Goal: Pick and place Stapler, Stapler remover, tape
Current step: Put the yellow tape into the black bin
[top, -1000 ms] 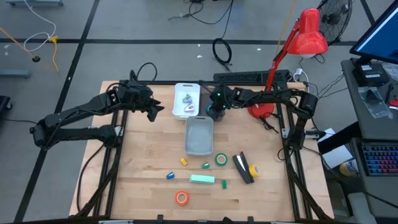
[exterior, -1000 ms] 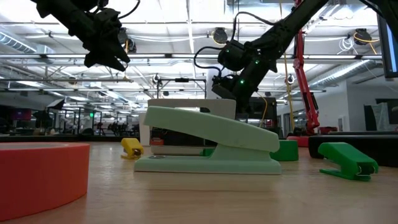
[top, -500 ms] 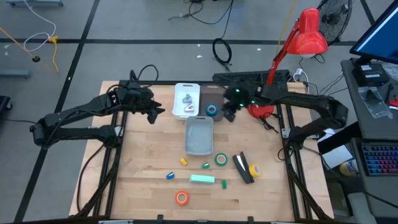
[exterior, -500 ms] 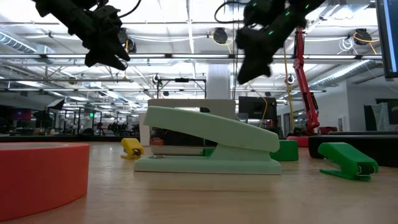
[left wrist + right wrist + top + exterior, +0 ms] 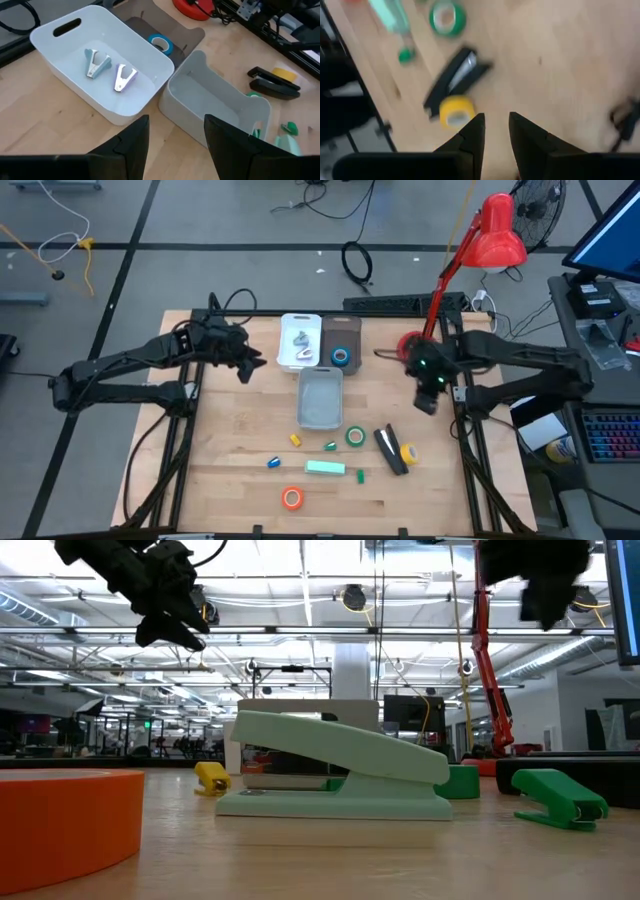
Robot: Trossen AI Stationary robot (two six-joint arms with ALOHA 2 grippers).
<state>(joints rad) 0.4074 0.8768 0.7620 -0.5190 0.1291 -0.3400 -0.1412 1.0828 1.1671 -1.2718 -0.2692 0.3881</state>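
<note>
My left gripper hangs open in the air left of the white bin, which holds two staple removers. The blue tape lies flat in the dark bin behind the grey bin. My right gripper is nearly closed, high above the right part of the table. Below and nearer lie the black stapler, the yellow tape and the green tape. The mint stapler and the orange tape lie near the front edge.
Small staplers lie loose on the wood: a yellow one, green ones and a blue one. A red desk lamp stands at the far right corner with its base by the dark bin. Bare wood shows at left.
My right gripper has left the dark bin and swung toward the table's right and near edges, now high above the wood by the black stapler. The blue tape, hidden under it a second ago, now shows lying in the dark bin. The left arm has kept still.
</note>
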